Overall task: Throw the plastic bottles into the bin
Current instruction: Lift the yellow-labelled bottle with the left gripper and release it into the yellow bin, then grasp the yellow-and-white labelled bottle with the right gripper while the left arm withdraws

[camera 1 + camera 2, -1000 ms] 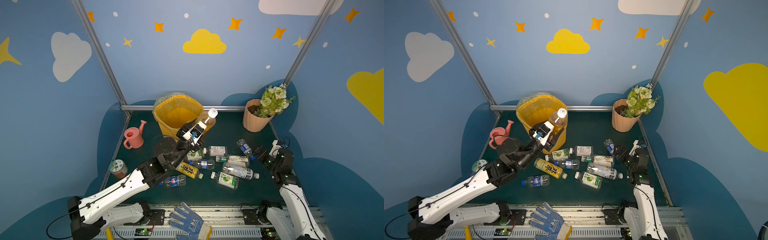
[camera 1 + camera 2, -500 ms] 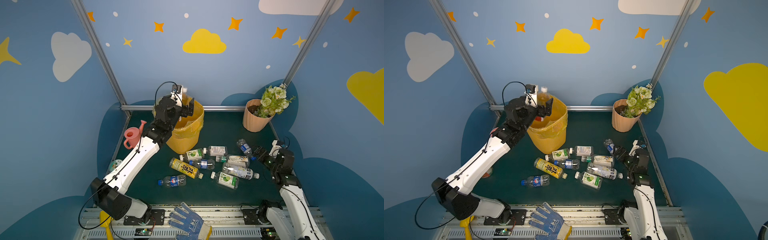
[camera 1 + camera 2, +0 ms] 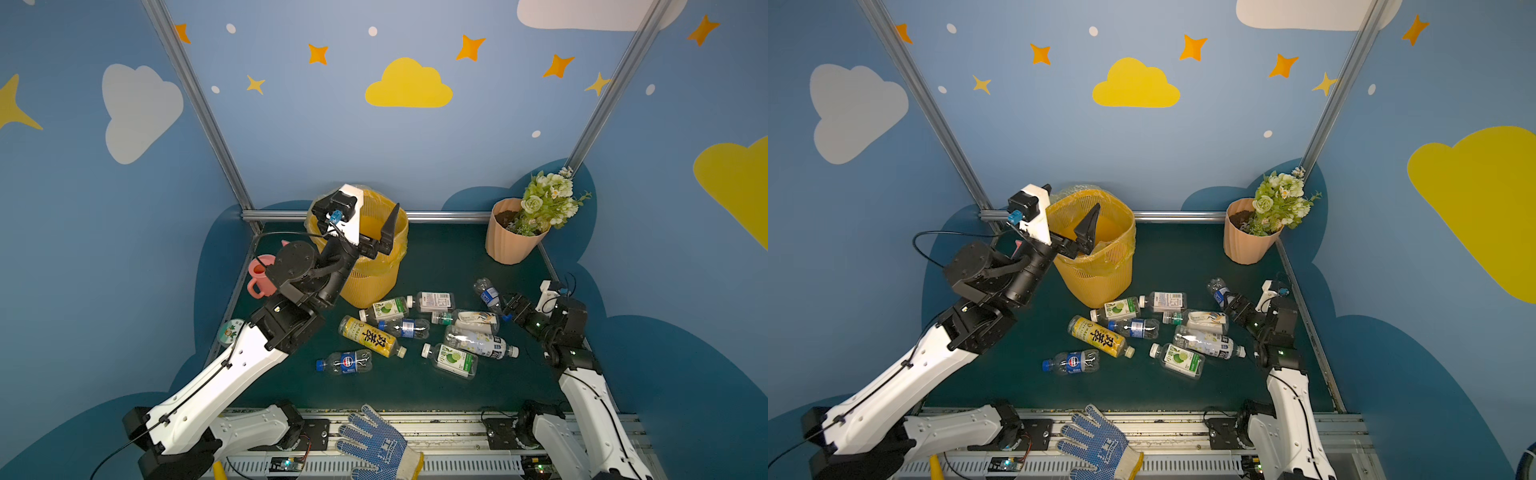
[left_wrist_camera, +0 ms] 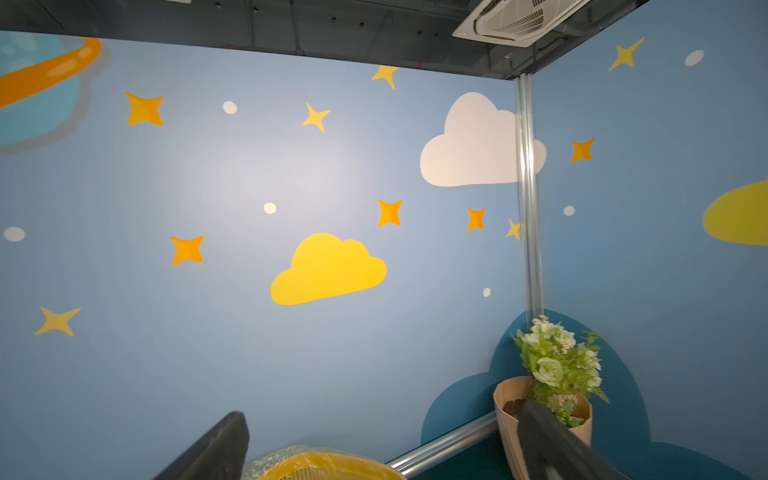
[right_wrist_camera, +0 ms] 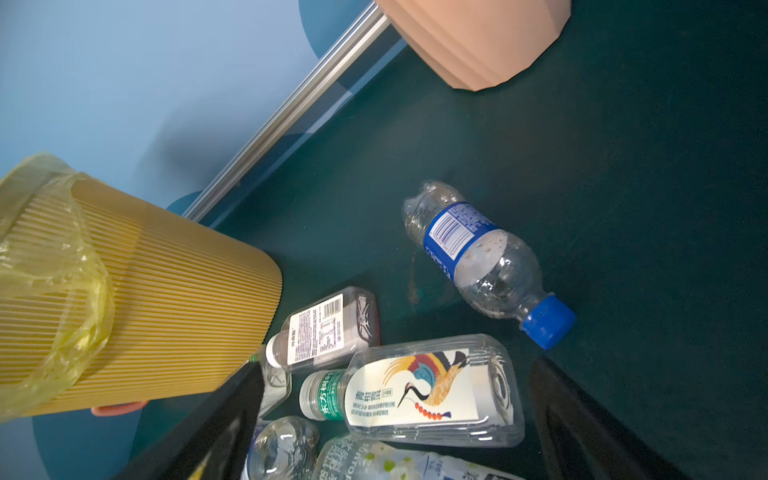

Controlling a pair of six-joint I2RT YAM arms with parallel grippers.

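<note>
Jaws of the left gripper (image 3: 370, 222) gape empty over the tall yellow ribbed plastic bin (image 3: 374, 282); clear its rim first, then descend on the small clear plastic bottles (image 3: 451, 359) lying beside it

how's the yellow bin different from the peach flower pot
The bin is yellow with a bag liner; the flower pot is peach and unlined. The bin looks larger than the pot. The pot holds soil and flowers; what is in the bin cannot be made out. Both are ribbed, open-topped and taper toward the base.
</note>
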